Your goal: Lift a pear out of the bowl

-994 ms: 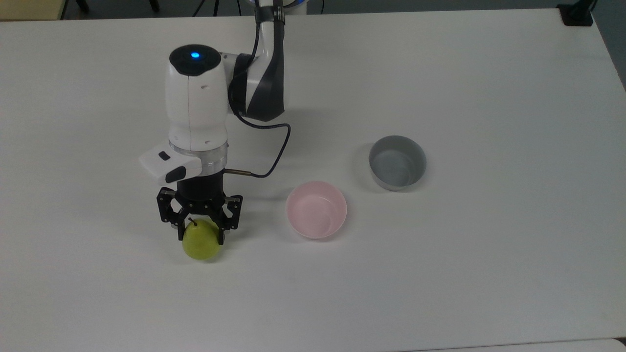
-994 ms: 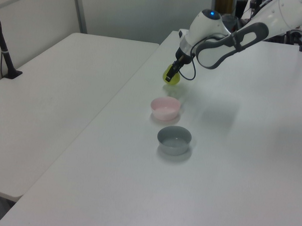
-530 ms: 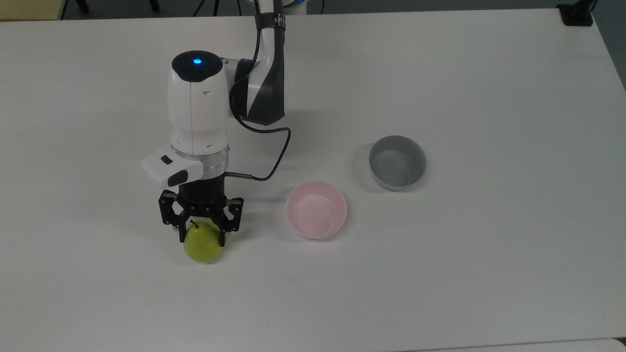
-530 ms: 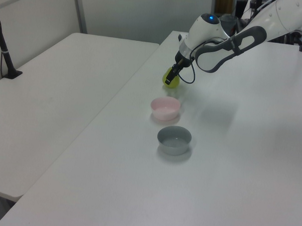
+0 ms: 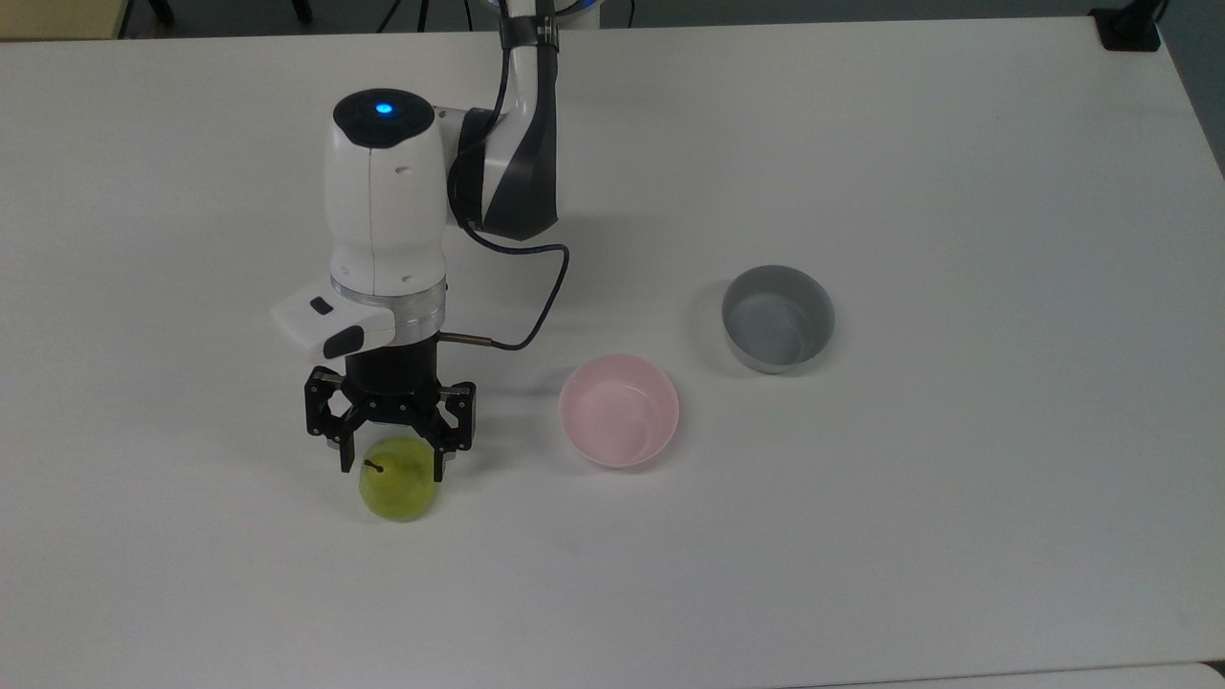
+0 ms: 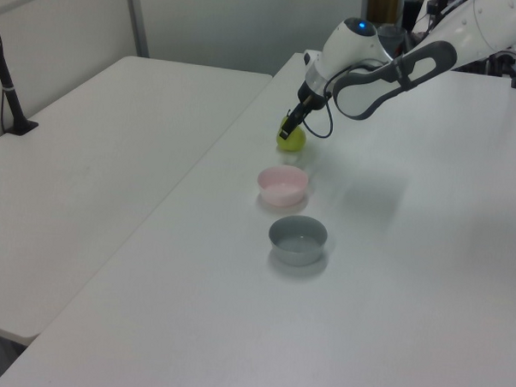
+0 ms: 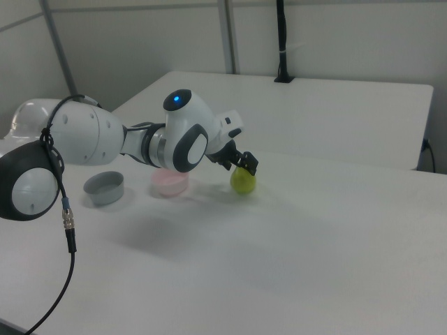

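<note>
Pear (image 5: 397, 492) sits on the white table (image 5: 957, 536), outside the pink bowl (image 5: 619, 411) and well to the top view's left of it. Gripper (image 5: 392, 467) hangs just above the fruit, jaws released, fingers spread to either side of its top. Grey bowl (image 5: 777, 319) stands to the top view's right of the pink one.

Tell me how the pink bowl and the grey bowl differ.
The pink bowl is pale, shallow and rounded; the grey bowl is darker, deeper and straighter-walled. In the top view the pink bowl lies nearer the pear, the grey bowl farther right. Both stand upright and hold nothing.
</note>
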Controlling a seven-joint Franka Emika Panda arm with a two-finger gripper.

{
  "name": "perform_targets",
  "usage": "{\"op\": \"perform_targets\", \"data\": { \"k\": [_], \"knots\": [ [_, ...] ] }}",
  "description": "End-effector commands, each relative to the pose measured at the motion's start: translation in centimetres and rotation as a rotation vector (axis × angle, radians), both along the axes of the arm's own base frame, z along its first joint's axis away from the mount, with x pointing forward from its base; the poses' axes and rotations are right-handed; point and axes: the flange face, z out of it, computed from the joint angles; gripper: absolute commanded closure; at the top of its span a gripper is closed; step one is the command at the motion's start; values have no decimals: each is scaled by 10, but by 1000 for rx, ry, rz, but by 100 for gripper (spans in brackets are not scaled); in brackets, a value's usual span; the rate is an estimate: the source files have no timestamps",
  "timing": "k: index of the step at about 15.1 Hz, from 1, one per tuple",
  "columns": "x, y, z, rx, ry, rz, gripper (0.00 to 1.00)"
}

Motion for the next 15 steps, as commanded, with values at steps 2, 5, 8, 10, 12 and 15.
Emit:
{"op": "perform_targets", "data": {
  "k": [2,5,8,10,12,15],
  "knots": [
    [-9,2,44,17,-40,-10,0],
    [-15,2,64,29,2,-21,0],
    [-24,4,91,47,46,-40,0],
    [-32,9,113,67,77,-64,0],
    [-43,26,135,81,126,-63,0],
    [-66,39,167,101,210,-83,0]
  ]
}}
